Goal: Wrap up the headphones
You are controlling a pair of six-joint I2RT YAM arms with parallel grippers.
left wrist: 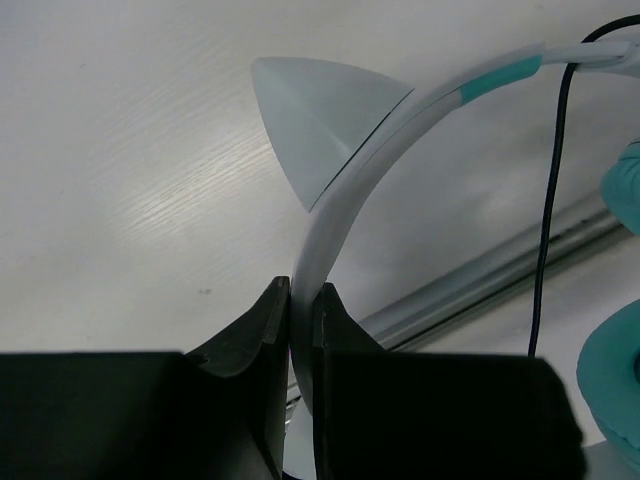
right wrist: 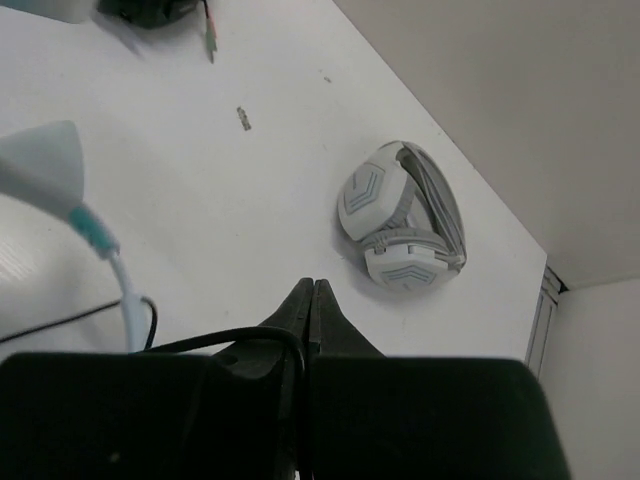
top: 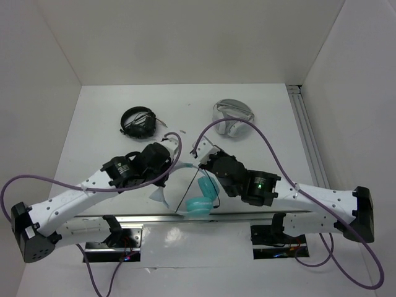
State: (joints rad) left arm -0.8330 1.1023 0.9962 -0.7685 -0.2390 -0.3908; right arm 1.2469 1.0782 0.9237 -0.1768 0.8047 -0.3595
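Headphones (top: 201,203) hang in the air above the desk (top: 93,124), the left tool (left wrist: 302,292) clamped on the headband (left wrist: 345,200) and the right tool (right wrist: 312,288) pinched shut on the cable (left wrist: 548,200), which trails loose, the wrapping apparently barely begun.

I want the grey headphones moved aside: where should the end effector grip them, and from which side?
Probably the headband: it arcs thin along the far side of the grey headphones, while the cups lie flat and wide. Come from above, jaws across the band.
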